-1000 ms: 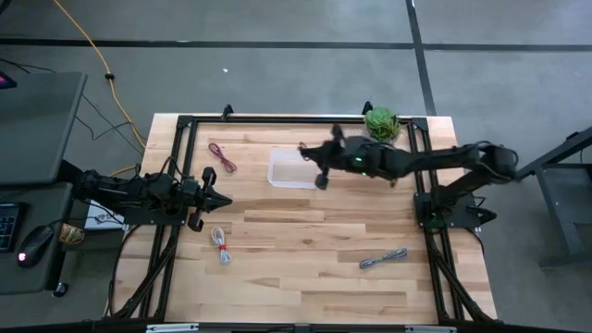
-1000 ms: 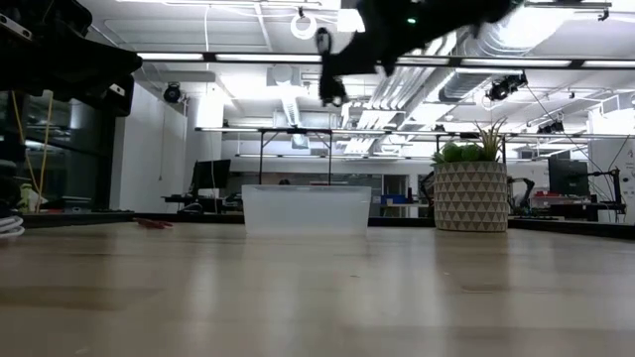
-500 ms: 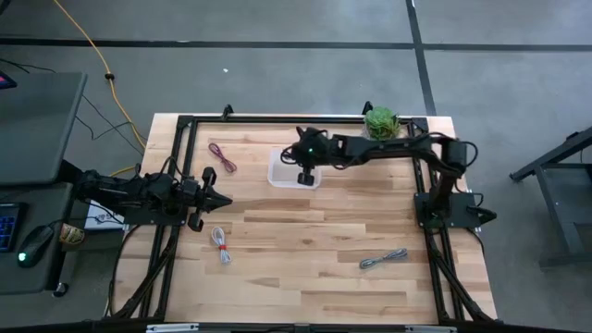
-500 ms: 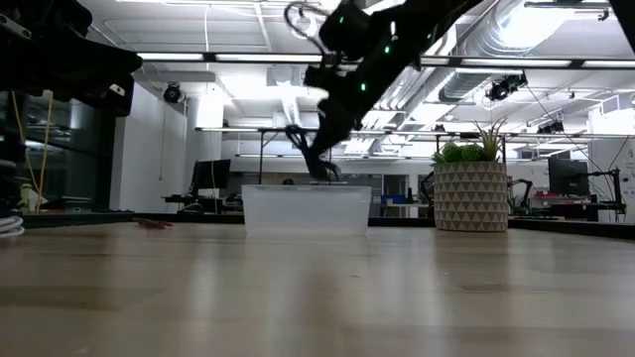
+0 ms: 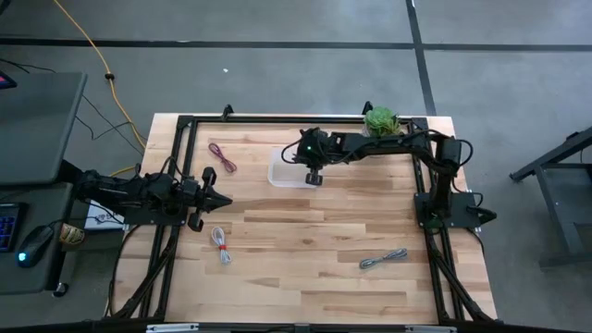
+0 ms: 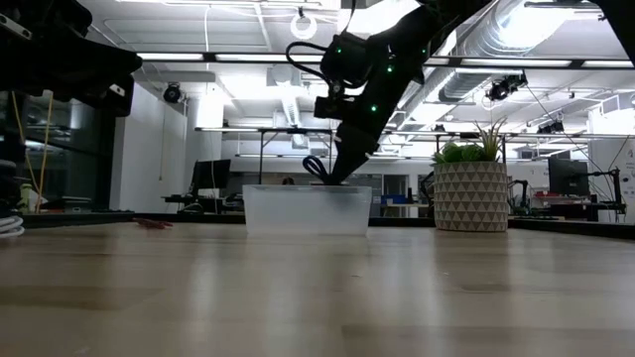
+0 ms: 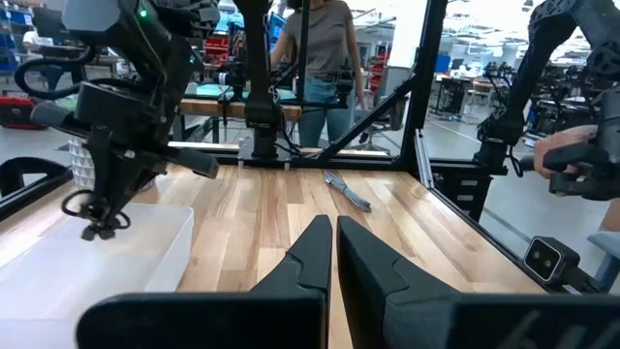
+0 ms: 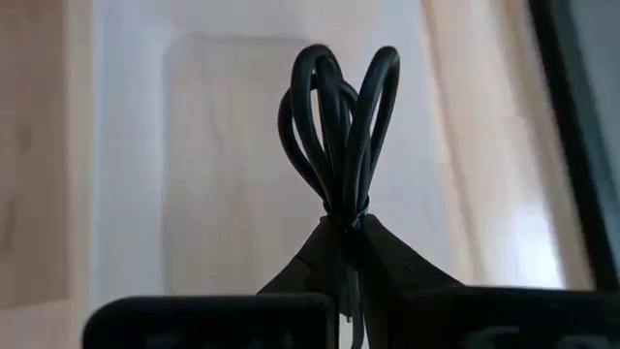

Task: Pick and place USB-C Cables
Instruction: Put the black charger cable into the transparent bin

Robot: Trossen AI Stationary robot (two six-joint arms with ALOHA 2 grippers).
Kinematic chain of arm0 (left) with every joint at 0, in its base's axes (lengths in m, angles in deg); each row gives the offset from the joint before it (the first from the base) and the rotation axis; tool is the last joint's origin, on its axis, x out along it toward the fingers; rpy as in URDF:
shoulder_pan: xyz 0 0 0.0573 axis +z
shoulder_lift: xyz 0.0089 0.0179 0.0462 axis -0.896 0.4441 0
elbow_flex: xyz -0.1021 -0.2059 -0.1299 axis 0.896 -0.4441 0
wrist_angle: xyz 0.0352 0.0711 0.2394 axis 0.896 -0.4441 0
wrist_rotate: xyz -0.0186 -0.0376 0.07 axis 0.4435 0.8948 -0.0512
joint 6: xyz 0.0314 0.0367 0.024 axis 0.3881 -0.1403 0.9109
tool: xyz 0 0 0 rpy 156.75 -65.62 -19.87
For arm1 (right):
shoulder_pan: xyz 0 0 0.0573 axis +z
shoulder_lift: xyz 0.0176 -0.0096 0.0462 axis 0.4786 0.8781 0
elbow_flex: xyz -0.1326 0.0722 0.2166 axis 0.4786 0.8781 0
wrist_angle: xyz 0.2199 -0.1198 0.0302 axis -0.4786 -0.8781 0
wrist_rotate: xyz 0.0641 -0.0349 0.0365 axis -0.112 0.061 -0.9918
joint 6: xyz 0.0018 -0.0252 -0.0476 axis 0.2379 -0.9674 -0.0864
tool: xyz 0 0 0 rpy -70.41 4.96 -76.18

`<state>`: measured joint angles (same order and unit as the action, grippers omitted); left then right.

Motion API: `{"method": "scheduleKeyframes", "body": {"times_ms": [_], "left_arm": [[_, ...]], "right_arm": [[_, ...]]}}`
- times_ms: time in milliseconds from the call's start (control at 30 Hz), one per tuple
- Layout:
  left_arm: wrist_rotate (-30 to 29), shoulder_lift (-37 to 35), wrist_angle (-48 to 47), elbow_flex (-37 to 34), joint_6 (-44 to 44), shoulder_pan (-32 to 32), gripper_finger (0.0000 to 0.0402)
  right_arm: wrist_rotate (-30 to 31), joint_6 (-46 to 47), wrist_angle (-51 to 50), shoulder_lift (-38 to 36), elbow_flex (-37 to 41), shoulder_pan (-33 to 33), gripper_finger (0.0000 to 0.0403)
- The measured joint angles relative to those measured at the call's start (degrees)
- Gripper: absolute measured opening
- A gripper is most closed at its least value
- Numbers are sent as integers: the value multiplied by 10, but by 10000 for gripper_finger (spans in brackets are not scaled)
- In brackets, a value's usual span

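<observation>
My right gripper (image 5: 313,174) hangs over the clear plastic bin (image 5: 289,170) at the table's far middle, shut on the black USB-C cable bundle (image 8: 339,116). The bundle's loops (image 6: 316,167) show just above the bin's rim. The dark red bundle (image 5: 222,157) lies flat to the left of the bin. The white-and-red bundle (image 5: 220,244) lies near the left arm. The grey bundle (image 5: 383,259) lies at the near right. My left gripper (image 7: 334,233) waits, shut, at the table's left edge. My right gripper pinches the black bundle between its two fingers (image 8: 310,257) at the tied waist (image 8: 346,208), with the loops standing out beyond the fingertips. The fingers slant down from the table's right. The bundle is lifted clear, over the bin's inside (image 7: 97,218).
A potted plant (image 5: 381,122) stands at the far right, close behind the right arm. A black frame (image 5: 277,119) runs around the table's edges. A person (image 7: 325,48) stands beyond the table. Bare wood lies between the bin and the near edge.
My right gripper, holding the black bundle, has come down from high above the table to the bin's rim and tipped its fingers downward. In the last half second it has shifted only slightly over the bin. The left arm has kept still.
</observation>
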<state>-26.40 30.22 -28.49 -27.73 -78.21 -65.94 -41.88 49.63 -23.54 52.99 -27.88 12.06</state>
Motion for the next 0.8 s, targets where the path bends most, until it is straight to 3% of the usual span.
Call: {"method": "scheduleKeyframes", "body": {"times_ms": [800], "left_arm": [[0,0,0,0,0,0,3]], "right_arm": [[-3,-31,59,0,1,46,0]]}}
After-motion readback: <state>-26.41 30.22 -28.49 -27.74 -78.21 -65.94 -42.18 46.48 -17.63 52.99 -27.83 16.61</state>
